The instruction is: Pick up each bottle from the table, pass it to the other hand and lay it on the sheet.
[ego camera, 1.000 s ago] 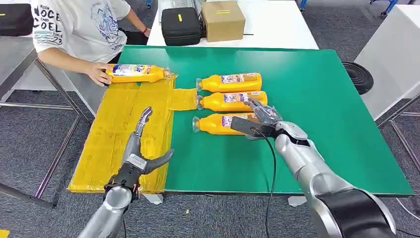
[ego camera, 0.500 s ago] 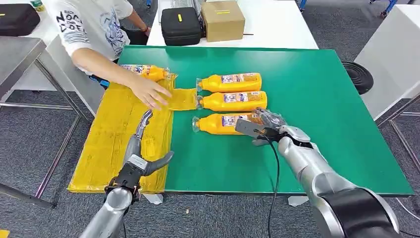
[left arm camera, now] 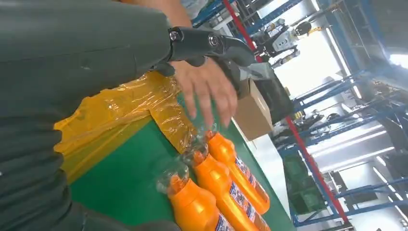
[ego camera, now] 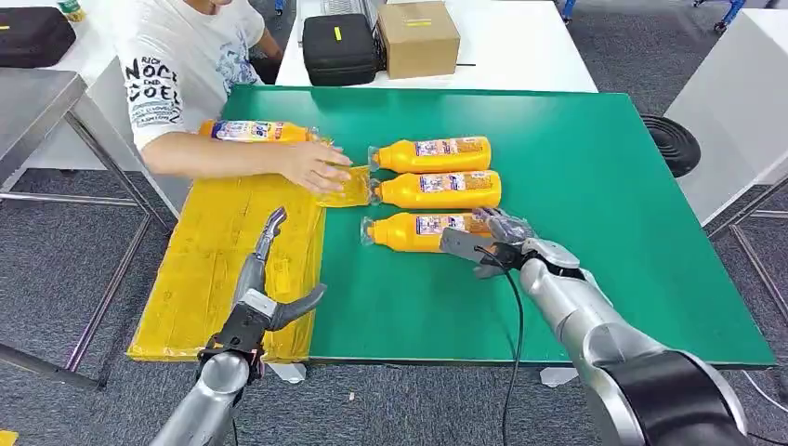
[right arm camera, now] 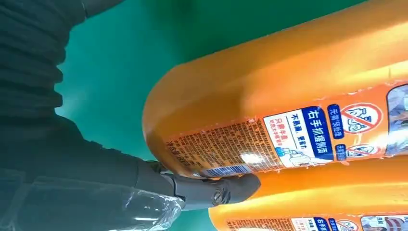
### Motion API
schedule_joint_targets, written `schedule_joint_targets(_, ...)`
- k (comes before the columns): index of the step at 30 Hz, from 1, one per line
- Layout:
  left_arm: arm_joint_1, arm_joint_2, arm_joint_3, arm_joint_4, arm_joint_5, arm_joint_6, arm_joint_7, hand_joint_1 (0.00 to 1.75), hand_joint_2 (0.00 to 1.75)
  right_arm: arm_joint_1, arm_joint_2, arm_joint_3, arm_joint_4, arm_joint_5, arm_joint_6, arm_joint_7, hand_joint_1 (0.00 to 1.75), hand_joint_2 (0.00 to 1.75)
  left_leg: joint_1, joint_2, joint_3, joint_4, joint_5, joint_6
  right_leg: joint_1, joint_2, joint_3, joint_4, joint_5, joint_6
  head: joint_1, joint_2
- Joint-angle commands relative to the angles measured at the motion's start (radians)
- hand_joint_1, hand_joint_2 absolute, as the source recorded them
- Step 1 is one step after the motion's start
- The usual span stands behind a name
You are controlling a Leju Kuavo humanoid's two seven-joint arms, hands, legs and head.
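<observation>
The nearest bottle (ego camera: pixel 418 231) is being touched at its base by the right hand (ego camera: pixel 492 238), grip unclear, while the left hand (ego camera: pixel 267 279) is being held spread above the yellow sheet (ego camera: pixel 204 269).

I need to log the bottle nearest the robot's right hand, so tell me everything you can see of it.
The nearest bottle is orange plastic, lying on its side on the green table, its neck toward the yellow sheet and wrapped in clear film. A white and blue printed label runs along its body. It lies in line with two like bottles, the closest of the three. The right hand is at its base end, fingers against the body; whether it grips yet cannot be told.
</observation>
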Motion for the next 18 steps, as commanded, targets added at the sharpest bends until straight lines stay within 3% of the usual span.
schedule_joint_targets(1,-0.018,0.0,0.025,0.047,0.003,0.005,0.008,0.0,1.75,-0.065,0.017,0.017,0.063,0.01,0.01,0.0,0.0,1.75,0.0,0.002,0.002,0.0,-0.001,0.0,0.0,0.001,0.001,0.0,-0.001,-0.002,0.0,0.0)
schedule_joint_targets(18,-0.026,-0.002,0.023,0.068,0.012,-0.002,0.005,0.0,1.75,-0.099,0.028,0.04,0.068,0.027,0.05,-0.027,0.0,1.75,0.0,0.002,0.003,0.0,-0.001,0.0,0.001,0.0,0.003,0.0,-0.001,-0.003,0.0,0.0)
